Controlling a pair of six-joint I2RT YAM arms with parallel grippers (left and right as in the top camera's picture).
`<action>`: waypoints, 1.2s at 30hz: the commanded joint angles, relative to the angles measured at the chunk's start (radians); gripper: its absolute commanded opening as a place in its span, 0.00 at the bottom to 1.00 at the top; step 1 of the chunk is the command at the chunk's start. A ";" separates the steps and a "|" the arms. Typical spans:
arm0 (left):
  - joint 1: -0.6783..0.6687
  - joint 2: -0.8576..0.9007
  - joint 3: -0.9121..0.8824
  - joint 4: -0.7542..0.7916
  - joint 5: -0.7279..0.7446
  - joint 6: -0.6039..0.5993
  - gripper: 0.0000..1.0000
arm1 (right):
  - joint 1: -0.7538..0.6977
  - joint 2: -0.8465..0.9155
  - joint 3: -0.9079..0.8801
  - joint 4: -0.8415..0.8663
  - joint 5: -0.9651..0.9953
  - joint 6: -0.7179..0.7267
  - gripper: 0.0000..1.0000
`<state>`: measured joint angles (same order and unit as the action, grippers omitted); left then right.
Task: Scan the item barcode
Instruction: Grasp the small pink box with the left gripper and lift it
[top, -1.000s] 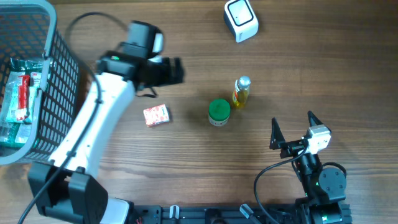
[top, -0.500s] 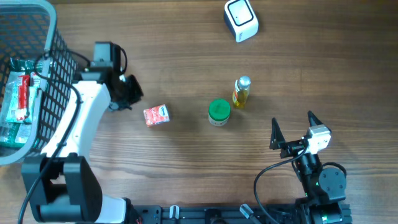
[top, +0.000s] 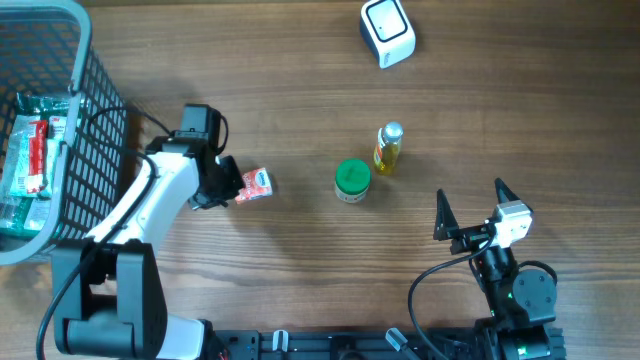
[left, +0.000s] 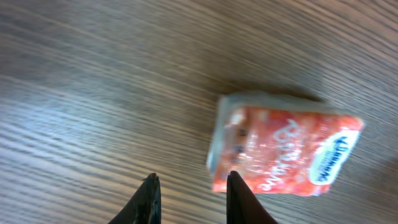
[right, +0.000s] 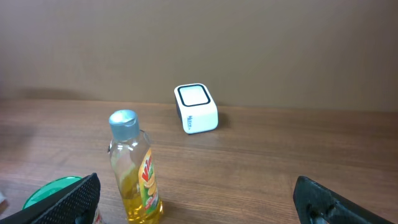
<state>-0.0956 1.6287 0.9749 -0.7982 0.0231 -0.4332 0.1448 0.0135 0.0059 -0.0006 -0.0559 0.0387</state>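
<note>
A small red-and-white snack packet (top: 254, 185) lies flat on the wooden table; in the left wrist view the packet (left: 283, 146) sits just ahead and right of my fingertips. My left gripper (top: 226, 186) (left: 189, 177) hovers at the packet's left edge, its jaws narrowed to a small gap with only bare wood between them. The white barcode scanner (top: 387, 31) (right: 196, 108) stands at the far edge. My right gripper (top: 470, 192) (right: 196, 186) rests wide open near the front right, holding nothing.
A yellow bottle (top: 387, 148) (right: 134, 168) and a green-lidded jar (top: 351, 180) (right: 53, 193) stand mid-table. A dark wire basket (top: 90, 120) with several packaged goods fills the far left.
The left arm came down and toward the near side, then settled beside the packet, and its jaws narrowed from wide open. The right arm has not moved.
</note>
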 joint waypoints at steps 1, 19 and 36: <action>-0.038 -0.009 -0.006 0.010 -0.014 -0.028 0.21 | -0.002 -0.004 -0.001 0.002 -0.005 -0.012 1.00; -0.079 -0.009 -0.006 0.032 -0.017 -0.043 0.07 | -0.002 -0.004 -0.001 0.003 -0.005 -0.012 1.00; -0.084 0.072 -0.008 0.113 -0.020 -0.001 0.08 | -0.002 -0.004 -0.001 0.002 -0.005 -0.012 1.00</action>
<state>-0.1715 1.6855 0.9733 -0.7124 0.0120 -0.4744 0.1448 0.0135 0.0063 -0.0010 -0.0555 0.0387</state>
